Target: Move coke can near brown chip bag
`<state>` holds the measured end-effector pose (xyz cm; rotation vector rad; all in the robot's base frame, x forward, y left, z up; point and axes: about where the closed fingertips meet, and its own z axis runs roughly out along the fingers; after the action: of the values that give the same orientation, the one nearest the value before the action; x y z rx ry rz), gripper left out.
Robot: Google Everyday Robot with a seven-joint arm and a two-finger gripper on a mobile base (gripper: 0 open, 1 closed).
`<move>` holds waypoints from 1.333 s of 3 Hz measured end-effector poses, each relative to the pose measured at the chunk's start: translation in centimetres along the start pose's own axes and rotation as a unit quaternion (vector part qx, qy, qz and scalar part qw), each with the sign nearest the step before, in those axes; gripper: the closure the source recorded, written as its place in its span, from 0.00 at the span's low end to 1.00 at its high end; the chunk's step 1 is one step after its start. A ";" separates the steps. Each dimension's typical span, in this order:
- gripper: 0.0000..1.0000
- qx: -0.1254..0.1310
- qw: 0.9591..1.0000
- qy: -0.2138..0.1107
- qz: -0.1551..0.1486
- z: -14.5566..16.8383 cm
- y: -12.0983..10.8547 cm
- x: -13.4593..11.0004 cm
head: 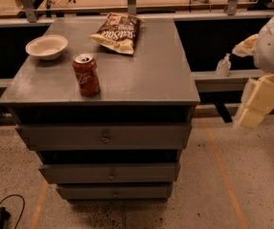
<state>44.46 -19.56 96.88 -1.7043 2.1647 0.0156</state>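
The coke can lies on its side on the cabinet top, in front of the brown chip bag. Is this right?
No: the camera view shows the coke can standing upright, in front of the brown chip bag. The gripper is right of the cabinet.

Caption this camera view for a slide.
Coke can upright on cabinet, chip bag behind it, bowl at left; gripper high beyond the right edge.

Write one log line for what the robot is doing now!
gripper: right of drawer cabinet, off its top | coke can: upright, front left | brown chip bag: back middle, apart from can | white bowl: back left
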 end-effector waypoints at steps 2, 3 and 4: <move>0.00 -0.012 0.974 -0.224 -0.021 5.3 -0.8 -7.9; 0.00 0.003 0.961 -0.277 -0.015 4.0 -1.5 -11.0; 0.00 0.001 0.961 -0.275 -0.014 4.1 -1.4 -10.9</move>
<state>48.98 -8.80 96.73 -1.5014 1.7225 0.4263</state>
